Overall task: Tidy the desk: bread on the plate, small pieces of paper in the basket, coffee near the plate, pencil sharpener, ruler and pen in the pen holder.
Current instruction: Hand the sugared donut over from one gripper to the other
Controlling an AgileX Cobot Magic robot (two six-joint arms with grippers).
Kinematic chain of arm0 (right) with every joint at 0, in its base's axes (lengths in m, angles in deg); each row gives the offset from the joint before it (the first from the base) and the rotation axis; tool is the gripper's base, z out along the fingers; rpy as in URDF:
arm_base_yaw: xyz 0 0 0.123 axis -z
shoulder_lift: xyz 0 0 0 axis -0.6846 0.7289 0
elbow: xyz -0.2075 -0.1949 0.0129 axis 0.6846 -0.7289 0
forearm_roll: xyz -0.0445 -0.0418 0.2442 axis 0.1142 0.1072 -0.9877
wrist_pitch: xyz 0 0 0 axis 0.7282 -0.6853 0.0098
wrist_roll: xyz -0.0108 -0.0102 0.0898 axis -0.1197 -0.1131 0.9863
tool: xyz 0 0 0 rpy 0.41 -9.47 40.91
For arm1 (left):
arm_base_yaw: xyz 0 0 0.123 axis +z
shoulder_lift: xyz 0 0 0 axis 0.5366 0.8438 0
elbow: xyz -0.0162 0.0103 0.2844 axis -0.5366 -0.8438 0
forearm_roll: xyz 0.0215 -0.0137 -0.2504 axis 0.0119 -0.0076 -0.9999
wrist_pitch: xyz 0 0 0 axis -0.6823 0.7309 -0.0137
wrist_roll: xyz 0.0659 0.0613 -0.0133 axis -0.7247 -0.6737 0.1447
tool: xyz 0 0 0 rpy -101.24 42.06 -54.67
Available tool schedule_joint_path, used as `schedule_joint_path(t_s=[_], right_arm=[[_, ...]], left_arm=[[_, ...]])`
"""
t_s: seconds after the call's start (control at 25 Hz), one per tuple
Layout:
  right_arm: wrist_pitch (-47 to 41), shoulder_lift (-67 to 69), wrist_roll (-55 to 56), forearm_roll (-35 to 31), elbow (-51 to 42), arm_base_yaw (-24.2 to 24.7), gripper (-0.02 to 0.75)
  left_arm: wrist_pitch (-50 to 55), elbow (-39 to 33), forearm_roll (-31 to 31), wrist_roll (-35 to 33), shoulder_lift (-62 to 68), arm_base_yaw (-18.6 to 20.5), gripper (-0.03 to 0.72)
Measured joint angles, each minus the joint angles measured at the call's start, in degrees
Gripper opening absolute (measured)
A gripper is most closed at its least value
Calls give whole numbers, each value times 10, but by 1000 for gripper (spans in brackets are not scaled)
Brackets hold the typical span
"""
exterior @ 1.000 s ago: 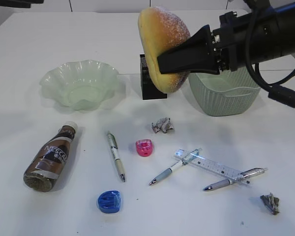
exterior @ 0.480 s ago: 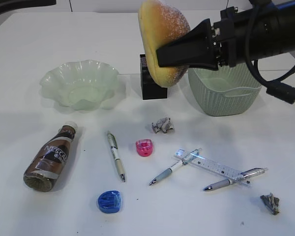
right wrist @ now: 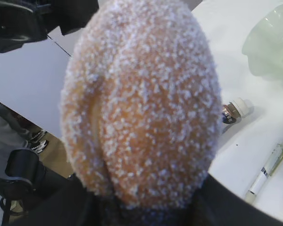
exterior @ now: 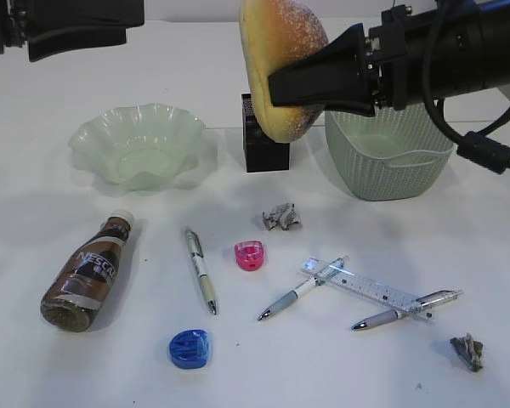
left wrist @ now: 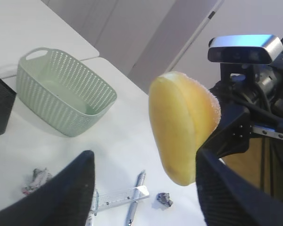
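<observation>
My right gripper (exterior: 276, 89) is shut on the bread (exterior: 280, 59), an oval golden roll held on end high above the pen holder (exterior: 263, 149) and beside the basket (exterior: 391, 166). The roll fills the right wrist view (right wrist: 141, 103). My left gripper (exterior: 136, 21) hangs open at the top left, above the desk and apart from the roll. In the left wrist view the bread (left wrist: 181, 127) floats ahead of the open left gripper (left wrist: 144, 188). The ruffled plate (exterior: 85, 136) sits empty at the left. The coffee (exterior: 89, 272) lies on its side.
On the desk lie three pens (exterior: 200, 270) (exterior: 302, 289) (exterior: 404, 308), the clear ruler (exterior: 365, 287), a pink sharpener (exterior: 249, 255), a blue sharpener (exterior: 189, 348) and two paper wads (exterior: 280, 217) (exterior: 467, 350).
My left gripper has come into the exterior view from the top left, moving right. The right gripper has lifted the bread slightly. Nothing on the desk has moved.
</observation>
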Motion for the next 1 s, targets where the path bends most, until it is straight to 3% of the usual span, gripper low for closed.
schedule_joint_path(t_s=[0.16, 0.28, 0.64, 1.0], right_arm=[[0, 0, 0, -7, 0, 0, 313], [0, 0, 0, -8, 0, 0, 313], [0, 0, 0, -11, 0, -20, 313], [0, 0, 11, -11, 0, -29, 313]], left_arm=[[0, 0, -32, 0, 17, -21, 570], [0, 0, -65, 0, 26, -33, 616], [32, 0, -166, -20, 77, -69, 632], [45, 0, -178, -47, 95, -75, 632]])
